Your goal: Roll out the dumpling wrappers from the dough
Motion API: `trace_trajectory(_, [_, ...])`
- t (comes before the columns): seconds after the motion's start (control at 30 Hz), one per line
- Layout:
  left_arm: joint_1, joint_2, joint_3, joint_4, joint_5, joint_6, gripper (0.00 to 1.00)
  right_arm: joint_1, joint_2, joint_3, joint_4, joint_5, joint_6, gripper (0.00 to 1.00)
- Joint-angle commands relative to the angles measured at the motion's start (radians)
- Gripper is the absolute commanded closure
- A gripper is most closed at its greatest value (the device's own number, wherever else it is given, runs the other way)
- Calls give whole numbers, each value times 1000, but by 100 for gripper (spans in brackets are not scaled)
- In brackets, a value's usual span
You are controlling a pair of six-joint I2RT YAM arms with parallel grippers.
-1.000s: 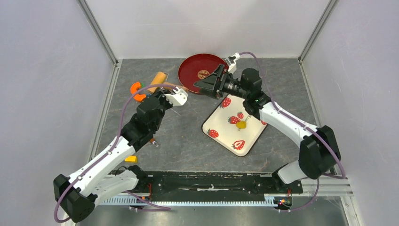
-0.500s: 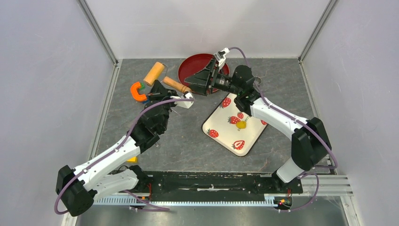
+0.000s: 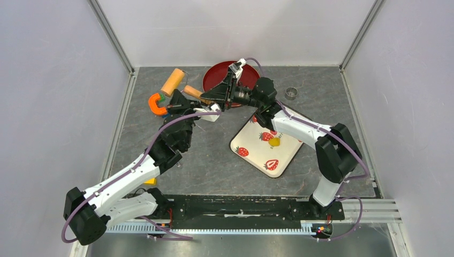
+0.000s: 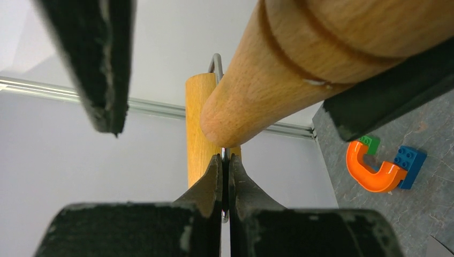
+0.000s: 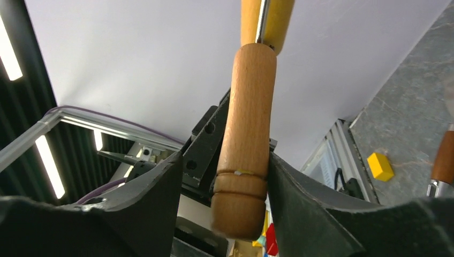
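Note:
The wooden rolling pin has a thick roller (image 3: 175, 81) and a slimmer handle (image 3: 193, 92). My left gripper (image 3: 183, 97) is shut on the thin metal rod (image 4: 224, 155) that joins roller (image 4: 199, 123) and handle (image 4: 278, 75), and holds the pin above the table. My right gripper (image 3: 210, 97) stands around the handle (image 5: 246, 139). One of its fingers (image 5: 300, 193) touches the wood; a gap shows at the other. A yellow lump of dough (image 3: 274, 142) lies on the strawberry tray (image 3: 251, 140). The dumpling wrappers are hidden.
A red plate (image 3: 251, 76) sits at the back, partly under my right gripper. A small metal cup (image 3: 291, 92) stands back right. An orange U-shaped piece (image 3: 156, 104) with toy bricks lies back left. A yellow block (image 3: 149, 181) lies near the left arm's base.
My right gripper swung left across the red plate to the pin's handle, and its jaws narrowed around it. The left gripper raised the pin a little, then held still.

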Motion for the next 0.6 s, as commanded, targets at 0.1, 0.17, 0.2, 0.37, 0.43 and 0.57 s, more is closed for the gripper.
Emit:
trace_trajectory(0.1, [-12, -5, 52, 90, -26, 37, 98, 15, 58, 73, 192, -28, 112, 52])
trace_trajectory(0.17, [-13, -4, 52, 89, -32, 35, 98, 19, 63, 83, 179, -36, 108, 55])
trace_trajectory(0.2, [-14, -4, 51, 90, -33, 35, 98, 20, 62, 83, 171, -34, 104, 57])
trace_trajectory(0.37, [-16, -8, 51, 89, -39, 32, 98, 19, 56, 65, 150, -14, 86, 70])
trace_trajectory(0.43, [-17, -10, 49, 89, -42, 31, 98, 19, 54, 60, 151, -3, 83, 77])
trace_trajectory(0.57, [-19, -19, 44, 86, -44, 24, 98, 18, 55, 62, 161, 14, 78, 93])
